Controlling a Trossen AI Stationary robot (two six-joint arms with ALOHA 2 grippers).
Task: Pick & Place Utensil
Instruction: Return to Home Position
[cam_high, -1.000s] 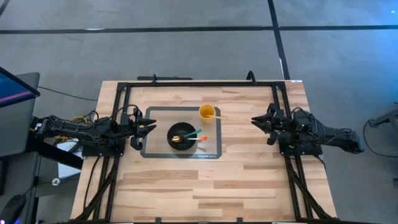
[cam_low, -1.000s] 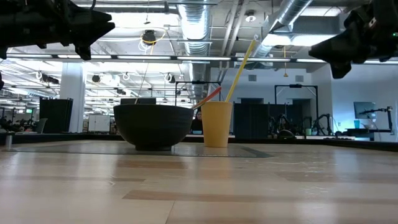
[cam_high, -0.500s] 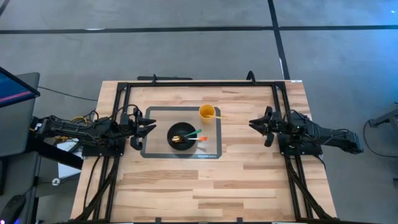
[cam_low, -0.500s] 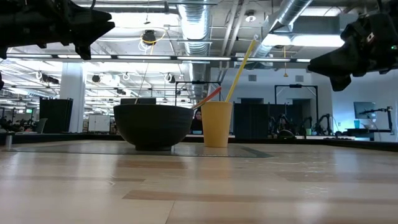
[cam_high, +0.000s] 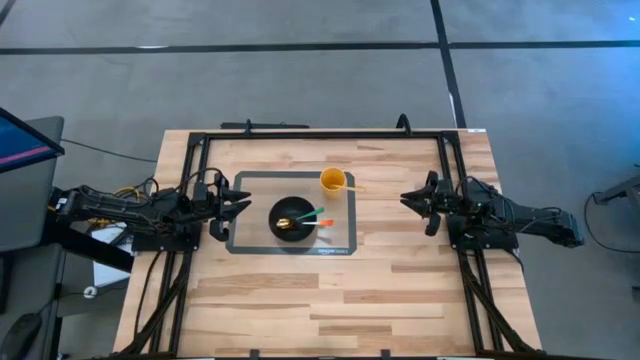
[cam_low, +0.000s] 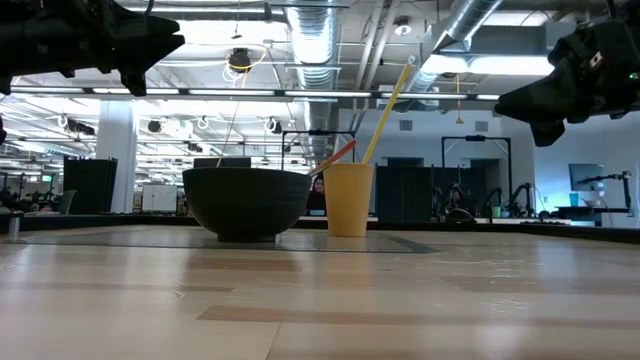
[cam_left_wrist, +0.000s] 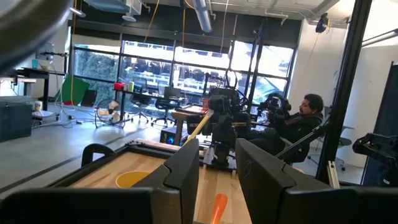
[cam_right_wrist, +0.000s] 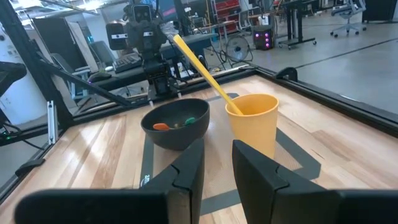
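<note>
**Desk:** What sits closest to the table-level camera?

**Photographer:** Bare wood of the table (cam_high: 300, 300), then the clear mat (cam_high: 255, 185). A black bowl (cam_low: 246, 205) stands upright on the mat. Just beside it, at about 1 o'clock from the bowl as seen from overhead, is a yellow cup (cam_low: 347, 200), also upright and on the mat.

**Desk:** And the utensils?

**Photographer:** The green spoon (cam_high: 310, 214) lies in the bowl, its handle reaching over the rim toward 3 o'clock. An orange handle (cam_low: 340, 153) pokes out alongside it. The yellow straw (cam_low: 390, 108) stands in the cup and leans out toward 3 o'clock.

**Desk:** Where are the two arms?

**Photographer:** Both hang above the tabletop with nothing in their grasp. The left gripper (cam_high: 248, 205) is at 9 o'clock from the bowl, over the mat's edge. Its wrist camera shows the fingers parted by a narrow gap. The right gripper (cam_high: 403, 197) is at 3 o'clock, well apart from the mat and over bare wood, facing the cup. Its fingers are also slightly spread and hold nothing.

**Desk:** Anything farther back?

**Photographer:** A black frame rail (cam_high: 320, 133) runs along the table's 12 o'clock edge. In the room beyond, the left wrist camera catches a person (cam_left_wrist: 292, 130) seated among desks and chairs.
</note>
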